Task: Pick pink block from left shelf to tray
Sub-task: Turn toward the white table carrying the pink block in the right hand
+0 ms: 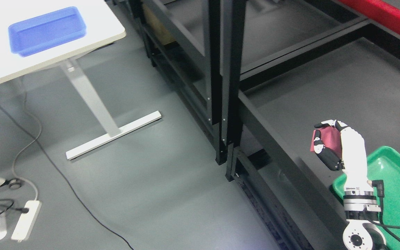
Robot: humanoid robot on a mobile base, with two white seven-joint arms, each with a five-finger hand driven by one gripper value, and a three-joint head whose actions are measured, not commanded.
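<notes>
Grey shelf point(342, 86) boards fill the right side, where the right hand point(328, 142) pinches the pink block point(325, 139) above the shelf's front edge. Carrying seems underway; next it should swing over the tray point(398, 184) and release.

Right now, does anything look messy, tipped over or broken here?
Nothing looks broken or spilled. The right hand grips the dark pink block beside the green plastic tray. Loose cables and a white power strip lie across the grey floor, a bit untidy.
</notes>
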